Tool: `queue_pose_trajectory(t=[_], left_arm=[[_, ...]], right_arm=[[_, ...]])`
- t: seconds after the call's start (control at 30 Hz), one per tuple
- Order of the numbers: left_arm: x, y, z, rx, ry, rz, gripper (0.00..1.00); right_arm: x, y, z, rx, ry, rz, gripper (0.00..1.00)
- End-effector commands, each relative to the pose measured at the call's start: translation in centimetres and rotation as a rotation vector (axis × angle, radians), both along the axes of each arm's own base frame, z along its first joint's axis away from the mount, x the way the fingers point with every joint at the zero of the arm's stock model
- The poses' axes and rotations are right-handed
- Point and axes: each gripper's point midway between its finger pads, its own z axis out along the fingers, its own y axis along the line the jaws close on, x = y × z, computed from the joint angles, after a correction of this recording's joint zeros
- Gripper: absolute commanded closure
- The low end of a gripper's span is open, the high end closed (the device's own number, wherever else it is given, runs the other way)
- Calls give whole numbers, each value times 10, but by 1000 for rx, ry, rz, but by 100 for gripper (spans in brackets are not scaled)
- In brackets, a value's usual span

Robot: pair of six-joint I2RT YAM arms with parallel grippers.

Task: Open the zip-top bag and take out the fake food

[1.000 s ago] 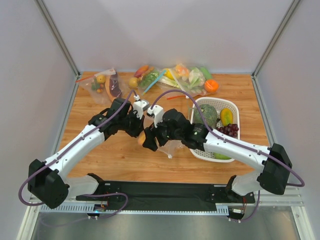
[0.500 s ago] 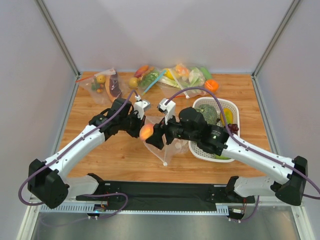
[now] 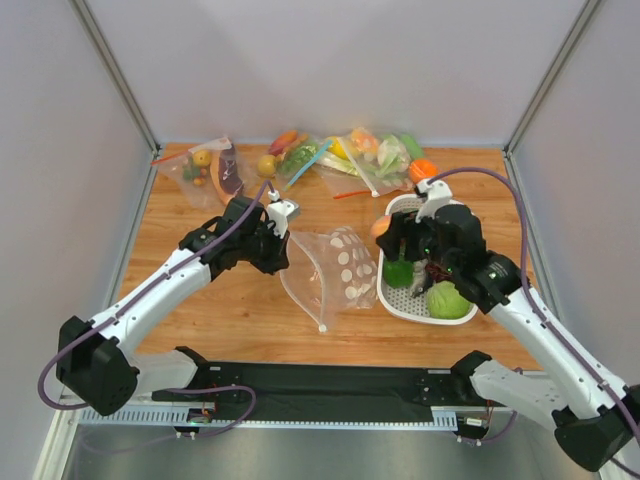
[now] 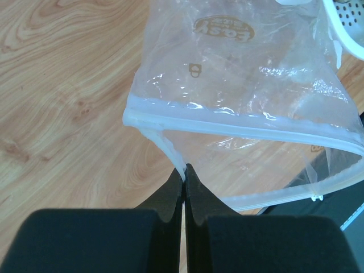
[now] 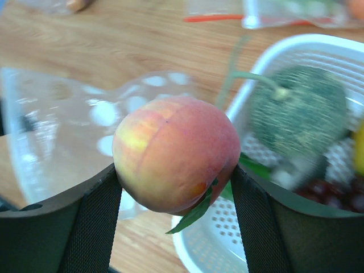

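Observation:
The polka-dot zip-top bag (image 3: pixel 340 265) lies open on the table and looks empty. My left gripper (image 3: pixel 284 243) is shut on its zip edge (image 4: pixel 170 149). My right gripper (image 3: pixel 386 232) is shut on the orange-red peach (image 5: pixel 176 151) and holds it in the air over the left rim of the white basket (image 3: pixel 393 305). The peach also shows in the top view (image 3: pixel 380 226). The grey-green bumpy ball (image 5: pixel 298 116) lies in the basket (image 5: pixel 284 48), with a sliver of the yellow fruit (image 5: pixel 359 149) beside it. In the top view my right arm hides both.
The basket also holds a pale green cabbage (image 3: pixel 447 300), a glossy green pepper (image 3: pixel 400 272) and dark grapes (image 5: pixel 335 199). Plain bags of food (image 3: pixel 345 155) lie along the back edge, with one more at the back left (image 3: pixel 208 170). A black rail (image 3: pixel 320 380) runs along the front.
My right gripper has carried the peach up out of the bag and to the right, to the basket's left rim. The bag has sagged flat. My left gripper holds the zip edge in place.

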Motion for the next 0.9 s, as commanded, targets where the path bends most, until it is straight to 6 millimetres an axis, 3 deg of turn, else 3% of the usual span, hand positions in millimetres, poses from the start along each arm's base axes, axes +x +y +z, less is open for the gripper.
queue_pose_trajectory(t=[0.0, 0.03, 0.13, 0.27, 0.5, 0.67, 0.77, 0.87], left_arm=[[9, 2, 9, 19, -36, 18, 100], [11, 3, 9, 28, -41, 25, 100], [13, 7, 4, 54, -36, 38, 100], [14, 9, 0, 74, -27, 46, 100], [14, 9, -4, 82, -14, 44, 100], [13, 9, -4, 84, -14, 43, 100], [14, 9, -4, 84, -16, 42, 100], [14, 9, -4, 84, -15, 41, 100]], right_arm=[[1, -53, -11, -32, 38, -163, 53], [7, -73, -16, -38, 52, -227, 53], [9, -108, -31, -75, 113, -335, 53], [2, -128, -55, -114, 198, -402, 53], [-5, -128, -77, -129, 250, -403, 52], [-10, -113, -92, -95, 310, -328, 50], [-12, -114, -102, -101, 337, -334, 43], [-13, -113, -104, -96, 344, -332, 27]])
